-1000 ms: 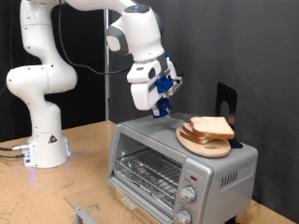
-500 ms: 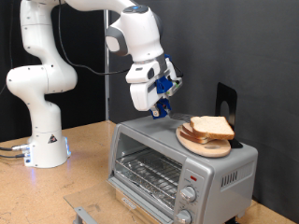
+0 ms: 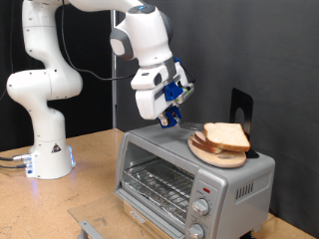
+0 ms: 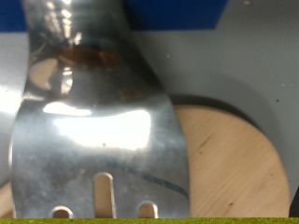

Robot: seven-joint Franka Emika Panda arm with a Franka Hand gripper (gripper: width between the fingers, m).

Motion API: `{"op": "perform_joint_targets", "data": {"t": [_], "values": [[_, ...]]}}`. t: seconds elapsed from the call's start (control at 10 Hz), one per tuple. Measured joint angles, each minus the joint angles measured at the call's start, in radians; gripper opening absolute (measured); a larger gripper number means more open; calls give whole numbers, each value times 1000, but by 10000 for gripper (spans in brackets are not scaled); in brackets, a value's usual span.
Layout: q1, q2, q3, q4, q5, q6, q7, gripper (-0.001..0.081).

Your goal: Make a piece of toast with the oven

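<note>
Slices of pale bread, the piece of toast (image 3: 227,136) among them, are stacked on a round wooden board (image 3: 212,153) on top of the silver oven (image 3: 237,187). My gripper (image 3: 175,93), with blue fingers, hangs above the oven's top, towards the exterior view's left of the bread. It is shut on a metal slotted spatula (image 3: 167,119) whose blade points sideways towards the bread. In the wrist view the shiny spatula blade (image 4: 93,131) fills most of the picture. The board's edge (image 4: 229,163) and the grey oven top (image 4: 238,65) show behind it. No bread shows there.
The oven's wire rack (image 3: 158,181) shows through its front, with knobs (image 3: 201,208) at its right side. A black upright object (image 3: 241,106) stands behind the board. The white robot base (image 3: 45,149) is at the exterior view's left on the wooden table (image 3: 60,204).
The gripper with the spatula has drifted slightly towards the exterior view's left, away from the bread. The top slice of bread has tipped slightly; the board has not moved.
</note>
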Motion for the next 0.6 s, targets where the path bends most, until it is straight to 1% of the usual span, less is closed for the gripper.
{"op": "perform_joint_targets", "data": {"t": [0.6], "values": [[-19, 43, -1, 38, -16, 1, 0, 491]]}}
